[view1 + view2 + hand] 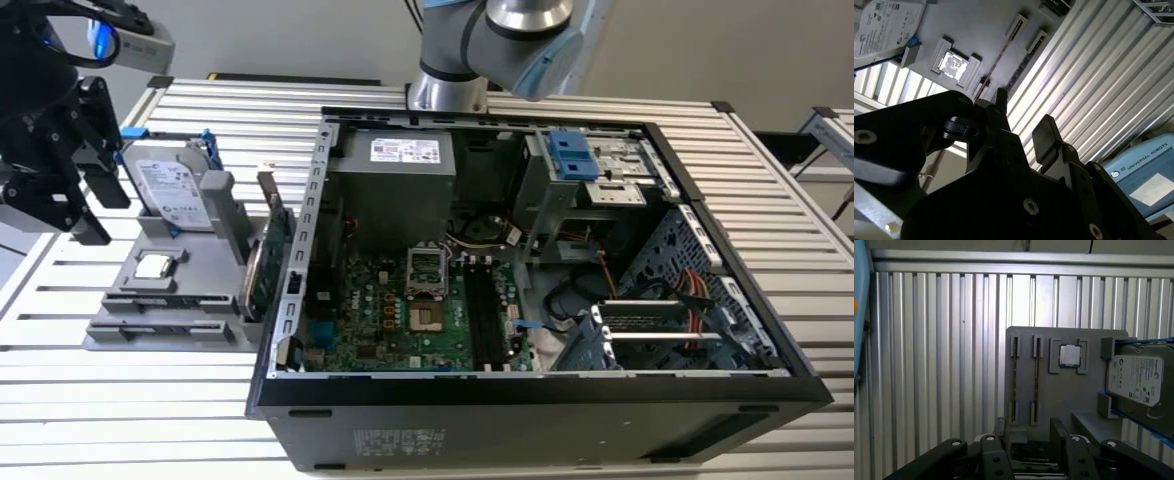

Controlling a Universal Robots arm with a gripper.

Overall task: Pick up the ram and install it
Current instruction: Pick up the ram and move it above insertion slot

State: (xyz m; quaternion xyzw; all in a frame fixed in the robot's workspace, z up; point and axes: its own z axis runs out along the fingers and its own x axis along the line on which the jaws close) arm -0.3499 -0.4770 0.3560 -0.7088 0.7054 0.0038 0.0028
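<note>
Two ram sticks stand on edge in slots of the grey holder tray (1064, 400). In the first wrist view they are thin lines, one ram stick (1015, 380) beside the other ram stick (1036, 380). In the exterior view the ram (171, 299) sits at the tray's near end. My gripper (1029, 440) is open with nothing between its fingers. It hangs above the tray's side away from the computer, apart from the ram. The gripper (94, 205) is at the exterior view's left. In the second wrist view the gripper (1024, 120) is open, with the ram (1004, 50) beyond it.
The tray (120, 335) also carries a hard drive (174, 185) with blue clips, a processor chip (156, 265) and a green expansion card (274, 260). An open computer case (534, 400) lies beside it, its motherboard's memory slots (487, 320) showing. All rests on a slatted metal table (134, 400).
</note>
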